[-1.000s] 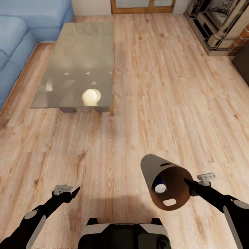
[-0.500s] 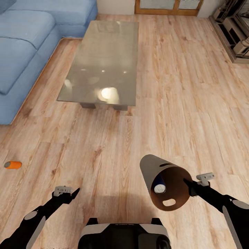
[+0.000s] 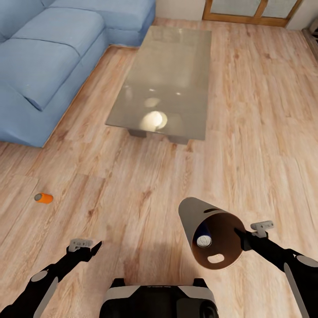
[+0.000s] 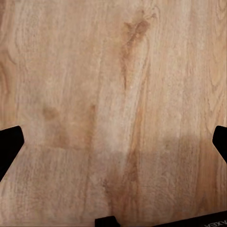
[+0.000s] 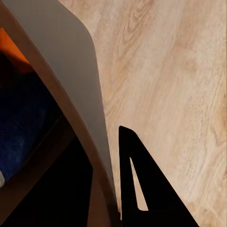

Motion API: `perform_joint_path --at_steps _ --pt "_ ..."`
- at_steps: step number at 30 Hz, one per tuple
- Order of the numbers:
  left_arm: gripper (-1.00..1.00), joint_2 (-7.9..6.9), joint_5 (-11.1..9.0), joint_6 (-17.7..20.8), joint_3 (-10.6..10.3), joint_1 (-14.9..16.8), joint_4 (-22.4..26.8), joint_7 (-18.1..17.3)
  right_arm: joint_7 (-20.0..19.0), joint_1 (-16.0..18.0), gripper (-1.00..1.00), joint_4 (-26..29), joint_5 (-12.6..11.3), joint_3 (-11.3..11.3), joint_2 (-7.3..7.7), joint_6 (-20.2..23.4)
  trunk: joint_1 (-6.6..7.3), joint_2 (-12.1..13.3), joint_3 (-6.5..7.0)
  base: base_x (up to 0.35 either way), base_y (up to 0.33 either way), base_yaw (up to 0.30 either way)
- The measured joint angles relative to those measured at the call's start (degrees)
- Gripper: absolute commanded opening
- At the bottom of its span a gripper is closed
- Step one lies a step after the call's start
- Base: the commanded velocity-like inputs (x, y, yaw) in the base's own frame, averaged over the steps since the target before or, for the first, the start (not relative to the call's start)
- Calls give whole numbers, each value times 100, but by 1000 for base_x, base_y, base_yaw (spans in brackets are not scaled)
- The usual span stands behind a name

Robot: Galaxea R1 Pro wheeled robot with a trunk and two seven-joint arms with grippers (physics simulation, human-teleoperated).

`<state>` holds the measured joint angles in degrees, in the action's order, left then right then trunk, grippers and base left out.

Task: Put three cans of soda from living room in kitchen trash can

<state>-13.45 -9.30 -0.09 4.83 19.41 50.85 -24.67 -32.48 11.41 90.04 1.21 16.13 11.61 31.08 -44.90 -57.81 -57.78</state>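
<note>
Right gripper (image 3: pixel 242 235) clamping rim of trash can (image 3: pixel 194 216), holding it tilted above floor (image 3: pixel 247 132), mouth facing robot. Blue soda can (image 3: pixel 203 236) lying inside. Left gripper (image 3: pixel 90 248) hovering wide, holding nothing. 1 orange soda can (image 3: pixel 43 198) lying on floor far left, near sofa (image 3: pixel 48 66).
</note>
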Motion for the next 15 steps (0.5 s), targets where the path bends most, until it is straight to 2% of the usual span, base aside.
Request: perform_joint_path --at_steps 8,15 --pt "100 0 -1 0 0 1 -12 -10 0 -3 -100 -5 -8 0 -1 -1 0 0 0 137 280 23" --pt "100 0 -1 1 0 0 -13 -5 -3 -1 -100 -18 -46 -4 -1 -162 0 0 15 139 280 -191"
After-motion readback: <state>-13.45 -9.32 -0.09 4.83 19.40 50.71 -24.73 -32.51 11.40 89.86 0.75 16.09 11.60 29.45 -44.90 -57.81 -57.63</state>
